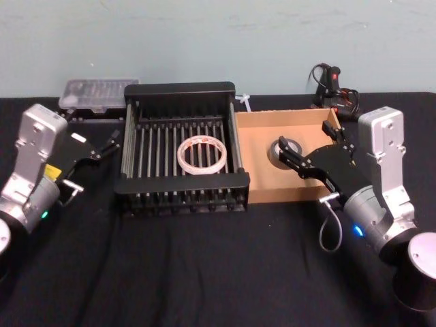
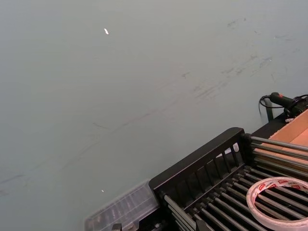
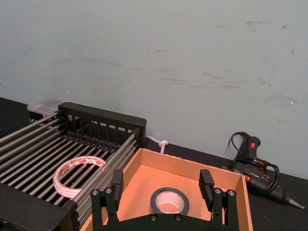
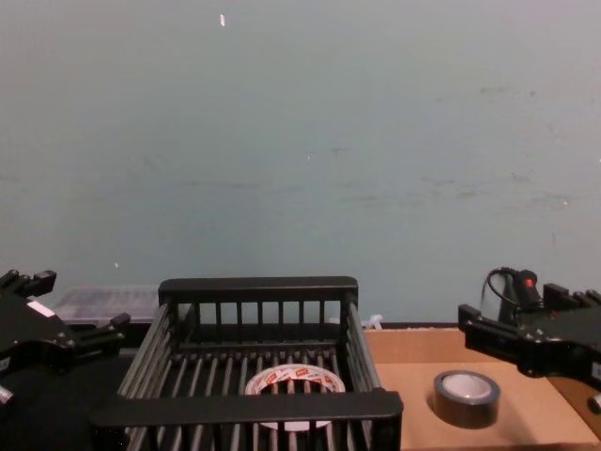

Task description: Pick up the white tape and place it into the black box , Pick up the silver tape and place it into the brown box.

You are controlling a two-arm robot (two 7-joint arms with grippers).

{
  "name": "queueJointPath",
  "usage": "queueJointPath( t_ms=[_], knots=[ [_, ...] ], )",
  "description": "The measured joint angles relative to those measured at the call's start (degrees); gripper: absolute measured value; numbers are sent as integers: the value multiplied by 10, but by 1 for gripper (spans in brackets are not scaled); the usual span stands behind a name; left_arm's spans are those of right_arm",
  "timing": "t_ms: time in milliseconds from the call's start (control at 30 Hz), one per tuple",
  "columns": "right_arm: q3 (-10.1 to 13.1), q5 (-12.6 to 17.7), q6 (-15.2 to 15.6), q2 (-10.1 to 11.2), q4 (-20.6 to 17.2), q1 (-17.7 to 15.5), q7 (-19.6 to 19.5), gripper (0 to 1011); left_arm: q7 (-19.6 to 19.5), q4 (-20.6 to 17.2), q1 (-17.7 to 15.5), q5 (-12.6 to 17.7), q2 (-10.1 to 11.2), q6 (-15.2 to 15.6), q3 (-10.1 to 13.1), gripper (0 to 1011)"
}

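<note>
Nearest us in the head view, our right gripper (image 1: 291,154) hangs over the brown box (image 1: 262,129), reaching in from the right, its fingers spread wide and holding nothing. Just ahead of the fingertips, toward the box's left half, the silver tape (image 1: 284,148) lies flat on the cardboard floor with its core pointing up. From the right wrist view, the roll sits centred between the two open fingers and a little beyond them, apart from both. We judge that this roll is already delivered, so any coming move for this arm turns on backing straight out, away from the roll, without clipping it.

On the other side, our left gripper (image 1: 109,144) waits just beside the left wall of the black box (image 1: 178,89), its fingers open and empty. Farther in, the white tape (image 1: 201,152) lies flat on the slatted floor of the crate, near its middle, well apart from the left gripper.

Both rolls appear to us to be in their boxes.
</note>
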Motion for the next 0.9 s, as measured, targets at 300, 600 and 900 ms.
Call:
queueJointPath(
  t_ms=[300, 600, 900],
  knots=[
    [0, 2, 1, 0, 0, 0, 1, 1000, 0, 0, 0, 0, 0, 0, 0, 1001],
    [0, 2, 1, 0, 1, 0, 1, 1000, 0, 0, 0, 0, 0, 0, 0, 1002],
    [-1, 2, 1, 0, 1, 0, 0, 1000, 0, 0, 0, 0, 0, 0, 0, 1001]
  ],
)
